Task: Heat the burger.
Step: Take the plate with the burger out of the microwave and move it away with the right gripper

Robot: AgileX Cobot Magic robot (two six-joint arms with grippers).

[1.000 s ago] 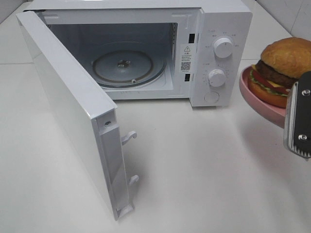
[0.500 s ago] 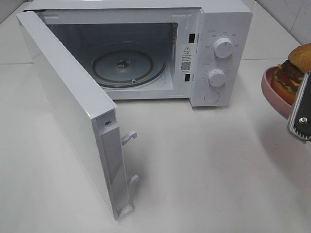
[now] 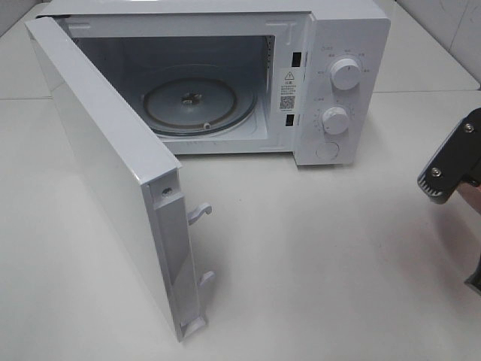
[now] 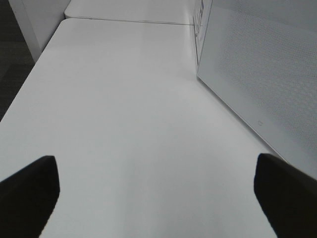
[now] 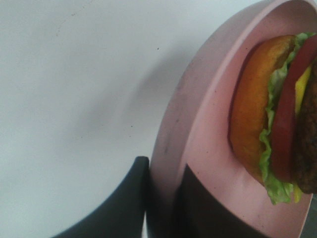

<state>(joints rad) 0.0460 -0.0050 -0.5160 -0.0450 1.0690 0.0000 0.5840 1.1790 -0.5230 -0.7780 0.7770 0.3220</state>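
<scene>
Left gripper: fingers spread wide, holding nothing, hanging low over bare table beside the microwave's open door

Microwave door: swung fully open toward the front left, latch hooks sticking out at its free edge. Cavity clear, glass turntable bare

Microwave: two knobs on the right panel

Right gripper: at the far right edge of the high view, fingers pinched on the rim of the pink plate. Burger sits on that plate; wrist view only, out of sight from above

Risks, as I judge them:
- thin pinch on one rim, tall burger; a tilt or jerk could slide or topple it
- plate could pivot in the fingers under the load
- the path to the cavity passes the control panel and door frame; the plate edge could clip them
</scene>
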